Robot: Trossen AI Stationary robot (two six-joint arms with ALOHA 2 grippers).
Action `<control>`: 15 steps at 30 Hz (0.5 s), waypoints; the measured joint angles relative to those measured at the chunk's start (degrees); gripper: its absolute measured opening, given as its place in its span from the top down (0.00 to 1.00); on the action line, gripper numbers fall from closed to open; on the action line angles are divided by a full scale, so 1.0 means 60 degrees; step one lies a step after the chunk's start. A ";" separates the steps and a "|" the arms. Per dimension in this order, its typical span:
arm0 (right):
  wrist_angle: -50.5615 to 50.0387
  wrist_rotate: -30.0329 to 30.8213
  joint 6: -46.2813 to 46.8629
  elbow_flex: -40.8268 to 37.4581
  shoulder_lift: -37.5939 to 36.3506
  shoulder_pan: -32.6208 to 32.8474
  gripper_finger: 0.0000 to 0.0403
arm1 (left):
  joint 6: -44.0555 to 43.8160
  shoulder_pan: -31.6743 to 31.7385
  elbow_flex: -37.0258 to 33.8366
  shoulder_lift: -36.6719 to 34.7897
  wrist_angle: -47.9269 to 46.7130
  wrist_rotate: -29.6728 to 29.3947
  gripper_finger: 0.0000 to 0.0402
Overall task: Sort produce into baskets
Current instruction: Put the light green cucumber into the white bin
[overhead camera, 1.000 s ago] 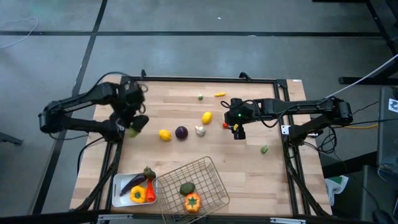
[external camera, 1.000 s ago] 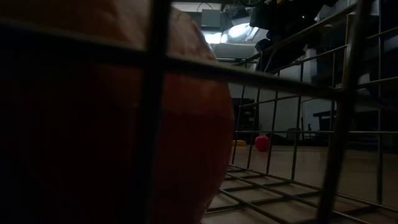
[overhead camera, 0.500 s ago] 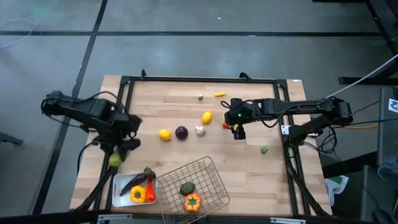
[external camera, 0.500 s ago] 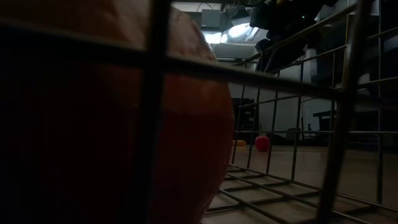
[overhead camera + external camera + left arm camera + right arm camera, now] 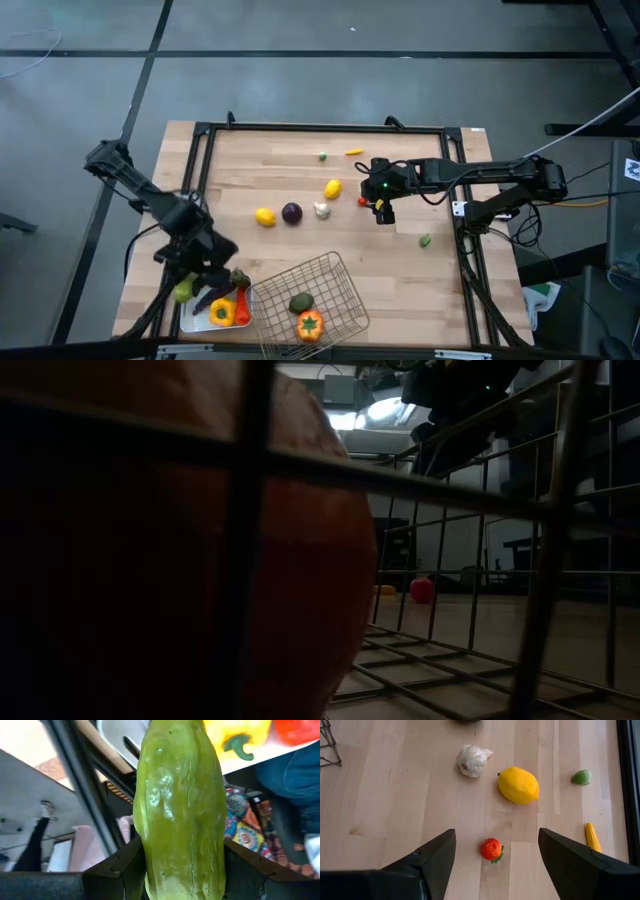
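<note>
The left gripper (image 5: 187,290), fingers clamping a green cucumber (image 5: 180,810), is hovering at the white tray (image 5: 190,318). It should be centring over bare tray before releasing. The right gripper's (image 5: 492,855) fingers are hanging open, empty.

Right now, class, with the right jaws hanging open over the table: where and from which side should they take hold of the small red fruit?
Across its round body, coming straight down. The red fruit lies alone on the table, centred under the open right gripper, with bare wood on every side.

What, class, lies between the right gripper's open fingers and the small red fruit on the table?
Nothing visible. The right gripper hangs open over bare wood, with the small red fruit directly ahead; the garlic and lemon lie beyond it.
</note>
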 joint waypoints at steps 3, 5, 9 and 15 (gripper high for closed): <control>0.0003 0.0000 0.0000 0.0000 0.0000 -0.0001 0.30 | 0.0045 -0.0384 0.0000 0.0505 0.0427 0.0000 0.49; 0.0003 0.0000 0.0000 0.0001 0.0000 0.0001 0.30 | 0.0059 -0.0624 0.0000 0.0801 0.0624 0.0000 0.49; 0.0003 0.0000 0.0000 0.0001 0.0000 0.0003 0.30 | 0.0116 -0.1044 0.0000 0.1268 0.0906 0.0004 0.49; 0.0004 0.0000 0.0000 0.0000 0.0000 0.0001 0.30 | 0.0580 -0.1406 0.0000 0.1613 0.1209 0.0000 0.49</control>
